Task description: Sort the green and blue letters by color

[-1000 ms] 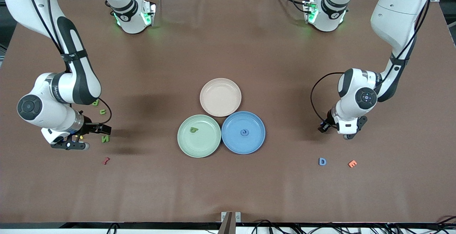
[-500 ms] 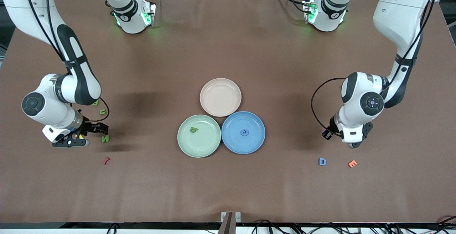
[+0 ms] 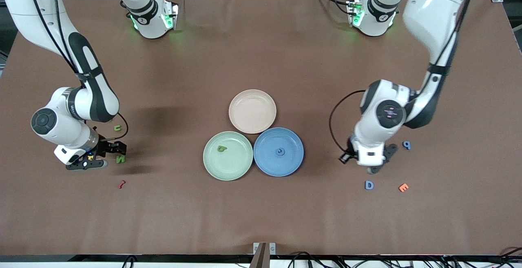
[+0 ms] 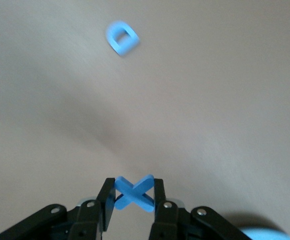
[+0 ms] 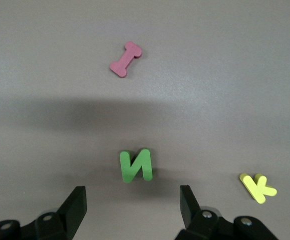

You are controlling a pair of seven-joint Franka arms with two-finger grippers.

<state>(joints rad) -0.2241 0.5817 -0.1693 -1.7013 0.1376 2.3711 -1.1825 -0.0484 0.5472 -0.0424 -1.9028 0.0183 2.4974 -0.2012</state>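
Carrying a blue X (image 4: 134,193) pinched between closed fingers, the left gripper (image 4: 133,202) hangs near the blue plate (image 3: 293,162) and should release it there. The right gripper (image 5: 133,206), fingers spread and empty, hovers over the green N (image 5: 136,165), well apart from the green plate (image 3: 212,164), and must descend and close.

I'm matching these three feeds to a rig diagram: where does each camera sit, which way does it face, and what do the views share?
Front view: high across the table, facing both arms' bases; shows the three plates and both arms.
Left wrist view: on the left arm, looking down past the left gripper, shut on a blue X, at the blue D.
Right wrist view: on the right arm, looking down past the open right gripper at the green N.
Shared: the D and N also show in the front view.
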